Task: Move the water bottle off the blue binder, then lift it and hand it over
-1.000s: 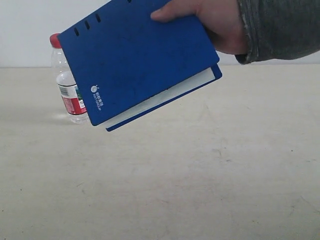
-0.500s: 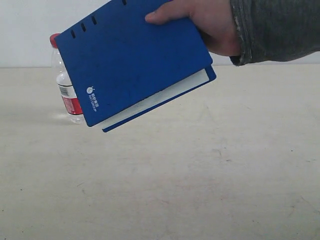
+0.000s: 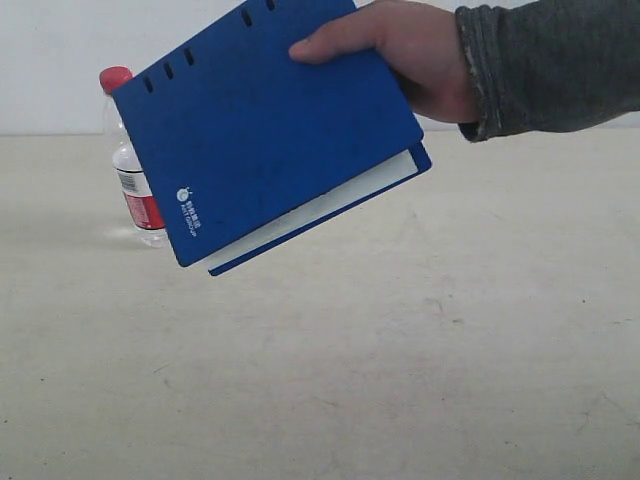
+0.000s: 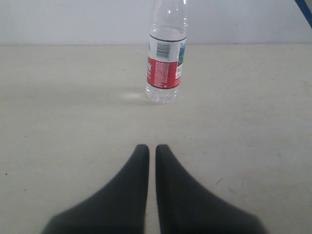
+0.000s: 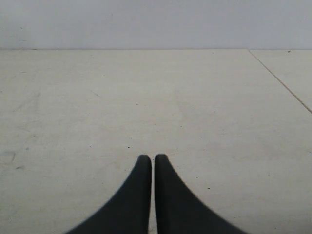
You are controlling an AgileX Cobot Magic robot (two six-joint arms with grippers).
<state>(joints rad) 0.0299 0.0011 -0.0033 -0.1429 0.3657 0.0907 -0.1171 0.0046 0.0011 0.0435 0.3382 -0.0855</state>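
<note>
- Water bottle [image 3: 138, 200]: stands upright on the table [image 3: 400, 360], far left, near the wall [image 3: 50, 50]. It has a red cap, a clear body and a red-and-white label. It rests on the bare tabletop, not on the binder.
- Blue binder [image 3: 270, 130]: held in the air and tilted, slotted edge uppermost, white pages showing along the lower edge. In the exterior view it overlaps the bottle's side; whether they touch cannot be told.
- Person's hand [image 3: 420, 60]: pinches the binder's upper corner, thumb pressed on the cover, other fingers hidden behind. A grey sleeve [image 3: 560, 65] reaches in from the right.
- Left gripper [image 4: 152, 147]: jaws pressed together, pointed at the bottle and well apart from it.
- Right gripper [image 5: 149, 157]: jaws pressed together over bare tabletop, holding nothing.
- Step in hand (judged): the bottle is already off the binder and the binder has been handed over, so both arms do best to wait clear of the hand.
- Surface and room: a pale, matte, lightly scuffed tabletop with one seam [image 5: 280, 78] on the right arm's side, and a plain whitish wall behind.
</note>
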